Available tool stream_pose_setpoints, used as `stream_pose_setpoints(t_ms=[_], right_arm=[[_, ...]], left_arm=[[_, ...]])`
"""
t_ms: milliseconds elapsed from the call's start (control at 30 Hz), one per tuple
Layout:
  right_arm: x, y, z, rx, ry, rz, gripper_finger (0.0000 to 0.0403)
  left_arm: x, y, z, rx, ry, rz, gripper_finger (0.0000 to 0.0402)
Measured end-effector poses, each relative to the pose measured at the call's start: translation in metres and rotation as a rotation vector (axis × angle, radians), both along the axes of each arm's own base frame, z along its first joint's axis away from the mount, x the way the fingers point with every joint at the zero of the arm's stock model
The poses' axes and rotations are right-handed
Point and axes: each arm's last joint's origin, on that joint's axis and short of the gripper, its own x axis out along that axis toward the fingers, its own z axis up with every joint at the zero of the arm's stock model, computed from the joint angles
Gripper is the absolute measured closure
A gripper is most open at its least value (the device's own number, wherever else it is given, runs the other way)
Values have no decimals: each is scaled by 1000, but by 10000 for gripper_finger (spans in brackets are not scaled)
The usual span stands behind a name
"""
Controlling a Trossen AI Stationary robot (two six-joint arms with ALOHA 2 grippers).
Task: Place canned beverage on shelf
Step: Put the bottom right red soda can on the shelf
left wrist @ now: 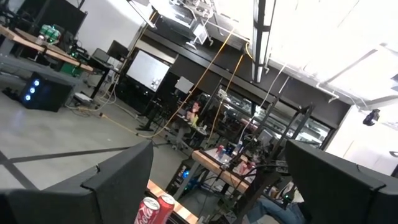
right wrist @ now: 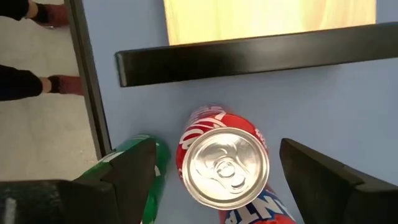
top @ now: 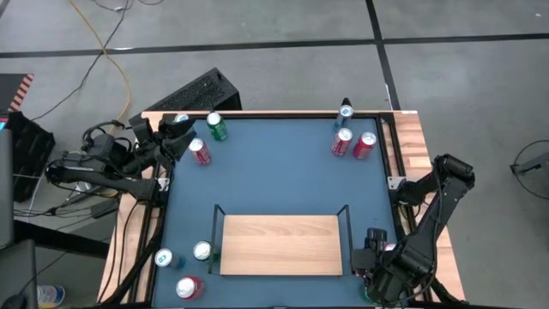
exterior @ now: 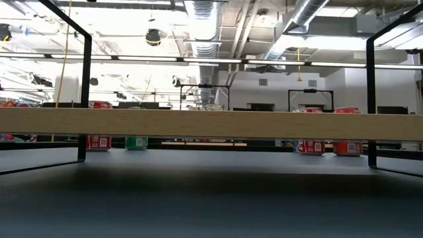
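Right gripper [right wrist: 211, 180] is seen from its wrist with fingers spread wide around a red can's [right wrist: 224, 165] silver top, a green can [right wrist: 152, 180] beside it. From above, the light-wood shelf [top: 281, 245] is shown bare on the blue bench [top: 283, 172], cans scattered around; the left gripper [top: 176, 136] is parked wide at the far corner. At low level, the shelf's plank edge and black rails are seen.

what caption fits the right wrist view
Open right gripper poised over a red can beside the shelf.
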Motion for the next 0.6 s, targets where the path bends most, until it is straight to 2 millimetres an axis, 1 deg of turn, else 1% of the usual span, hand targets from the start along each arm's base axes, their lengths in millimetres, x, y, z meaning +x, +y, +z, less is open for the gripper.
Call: stream_pose_setpoints(t_ms=[67,233,600], right_arm=[[0,0,-2,-4,-10,-16,76],[-4,-3,-20,-7,56,-40,76],[-6,0,-21,2,54,-13,76]], left_arm=[[0,0,0,-2,-1,-1,50],[0,0,0,-11,-7,-5,50],[0,0,0,-24,-15,-12,50]])
